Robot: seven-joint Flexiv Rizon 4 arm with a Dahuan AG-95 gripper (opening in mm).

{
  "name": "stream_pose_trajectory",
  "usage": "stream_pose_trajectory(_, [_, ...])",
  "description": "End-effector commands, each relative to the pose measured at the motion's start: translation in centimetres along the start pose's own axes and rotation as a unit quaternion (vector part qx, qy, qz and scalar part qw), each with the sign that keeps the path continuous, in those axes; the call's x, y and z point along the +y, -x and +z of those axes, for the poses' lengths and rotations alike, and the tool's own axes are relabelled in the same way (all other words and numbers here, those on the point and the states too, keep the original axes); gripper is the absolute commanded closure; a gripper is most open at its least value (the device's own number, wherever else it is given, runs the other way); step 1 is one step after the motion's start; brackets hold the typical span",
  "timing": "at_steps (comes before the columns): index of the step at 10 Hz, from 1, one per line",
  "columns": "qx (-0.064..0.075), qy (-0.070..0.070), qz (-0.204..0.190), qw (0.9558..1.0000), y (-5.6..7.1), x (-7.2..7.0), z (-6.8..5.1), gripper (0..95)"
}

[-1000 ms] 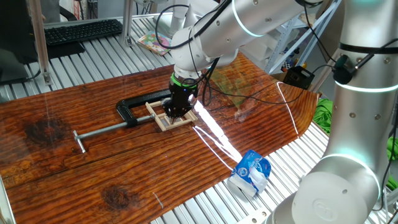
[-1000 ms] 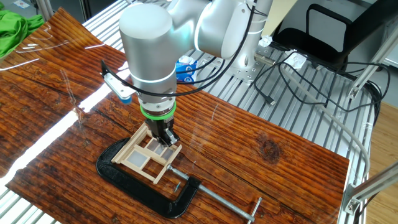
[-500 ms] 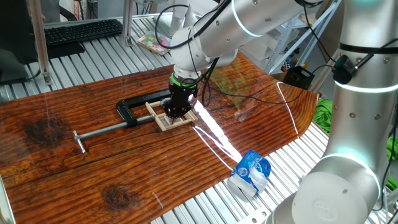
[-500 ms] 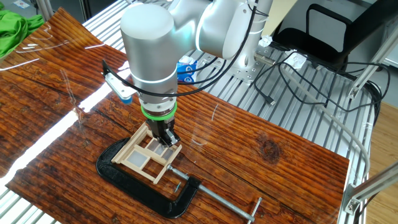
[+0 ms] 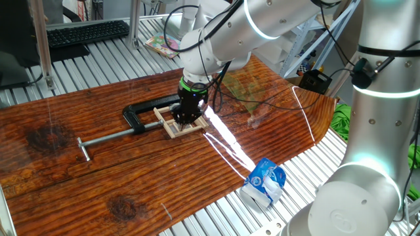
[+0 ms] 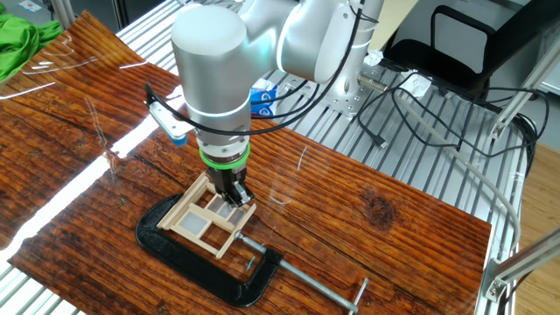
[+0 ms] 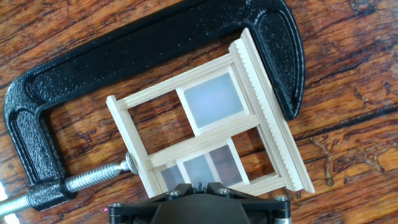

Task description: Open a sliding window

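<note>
**Gripper down on the clamped window**

While both fixed views show the arm (image 6: pixel 219 61) standing over the wooden table (image 5: pixel 79 170), only the hand view looks straight down on the window (image 7: pixel 208 124) and shows its panes: a frosted pane in the upper half and overlapping frosted panes in the lower half, nearest the gripper body. One fixed view hides much of the window (image 5: pixel 180 124) behind the gripper (image 5: pixel 186 117); the other fixed view shows the pale frame (image 6: pixel 210 219) lying flat inside the clamp (image 6: pixel 206 262), with the gripper (image 6: pixel 232 194) set on the end of the window away from the clamp's curved back. The fingers are pinched, not spread, though this is hard to see: in the hand view the dark gripper shows just at the bottom edge, and in the fixed views the tips sit close to the crossbars.

The black clamp (image 7: pixel 124 56) curves around the window, its screw (image 7: pixel 93 177) pressing the frame's side, and its long bar (image 5: pixel 108 137) runs away from the window across the table. Well apart from the window, a blue and white packet (image 5: pixel 264 182) lies at the table's edge, and a keyboard (image 5: pixel 85 31) sits beyond the table. Green cloth (image 6: pixel 22 39) lies off the table's far corner.

Against the earlier frames, the window, clamp and gripper sit in the same places; no shift can be made out.
</note>
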State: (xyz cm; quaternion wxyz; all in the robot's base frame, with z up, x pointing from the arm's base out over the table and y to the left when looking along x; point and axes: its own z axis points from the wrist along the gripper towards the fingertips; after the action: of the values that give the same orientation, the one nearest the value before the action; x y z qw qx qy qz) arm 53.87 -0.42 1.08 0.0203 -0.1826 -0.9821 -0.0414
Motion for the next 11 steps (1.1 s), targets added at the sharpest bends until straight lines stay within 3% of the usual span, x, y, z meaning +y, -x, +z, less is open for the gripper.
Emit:
stream_pose_trajectory(1, [0.002,0.002,0.008,1.0,-0.27,0.17,0.07,95.0])
stream_pose_trajectory(4, [0.003,0.002,0.013,0.9999,-0.46,0.33,0.03,95.0])
stream_pose_trajectory(6, [0.009,-0.001,-0.002,1.0,-0.42,0.31,0.05,95.0])
stream_pose_trajectory(9, [0.018,0.004,-0.013,0.9997,-0.3,0.27,-0.24,95.0])
stream_pose_trajectory(11, [0.015,0.003,-0.021,0.9997,-0.19,0.16,-0.33,95.0])
